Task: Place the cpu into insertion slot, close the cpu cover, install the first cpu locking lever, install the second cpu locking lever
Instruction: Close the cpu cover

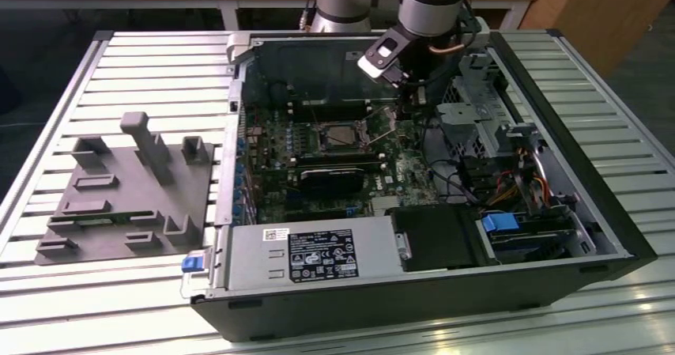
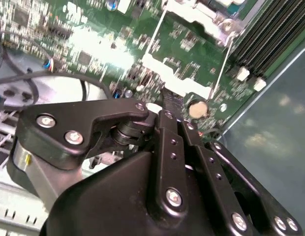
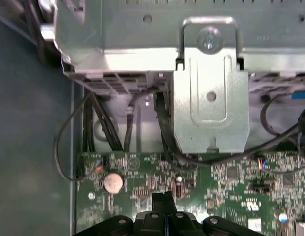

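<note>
Both fingers (image 3: 158, 202) of the end effector (image 3: 165, 197) are closed together, low over the green board (image 3: 231, 187) near the insertion slot (image 1: 340, 136)

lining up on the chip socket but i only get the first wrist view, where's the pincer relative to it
observer: in the exterior view the pincer hangs just to the exterior view's right of the socket.
operator: any lever near its tip
observer: in the second wrist view a thin wire lever runs along the socket's edge, close to the pincer's tip; latched or not, i cannot tell.
</note>
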Tool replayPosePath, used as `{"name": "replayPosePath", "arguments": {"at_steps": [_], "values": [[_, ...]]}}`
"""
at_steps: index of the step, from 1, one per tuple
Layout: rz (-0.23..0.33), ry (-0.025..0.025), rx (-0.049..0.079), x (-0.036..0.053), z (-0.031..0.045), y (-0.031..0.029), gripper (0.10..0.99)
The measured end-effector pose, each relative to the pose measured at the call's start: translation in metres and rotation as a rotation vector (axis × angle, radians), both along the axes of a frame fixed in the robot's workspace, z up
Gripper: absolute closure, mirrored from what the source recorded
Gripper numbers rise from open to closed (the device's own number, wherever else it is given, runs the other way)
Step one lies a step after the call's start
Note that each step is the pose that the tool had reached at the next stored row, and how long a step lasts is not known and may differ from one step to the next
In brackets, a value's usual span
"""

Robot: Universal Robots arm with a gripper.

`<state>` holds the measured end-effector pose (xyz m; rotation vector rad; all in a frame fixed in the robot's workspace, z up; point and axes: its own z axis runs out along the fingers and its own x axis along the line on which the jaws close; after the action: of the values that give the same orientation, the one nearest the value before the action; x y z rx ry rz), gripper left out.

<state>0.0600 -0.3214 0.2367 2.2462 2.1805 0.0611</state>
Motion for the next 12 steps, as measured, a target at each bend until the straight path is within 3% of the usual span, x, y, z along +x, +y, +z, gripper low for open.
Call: {"name": "replayPosePath", "arguments": {"at_steps": [2,3,4,5,12], "values": [[0.000,0.0346,0.000,0.0007,-0.0002,0.0000,0.980],[0.000,0.0491,0.000,0.0010,-0.0003,0.0000,0.980],[0.000,0.0602,0.000,0.0011,-0.0003,0.0000,0.980],[0.000,0.0660,0.000,0.0012,-0.0003,0.0000,0.980],[0.000,0.0691,0.000,0.0005,-0.0004,0.0000,0.980]]}}
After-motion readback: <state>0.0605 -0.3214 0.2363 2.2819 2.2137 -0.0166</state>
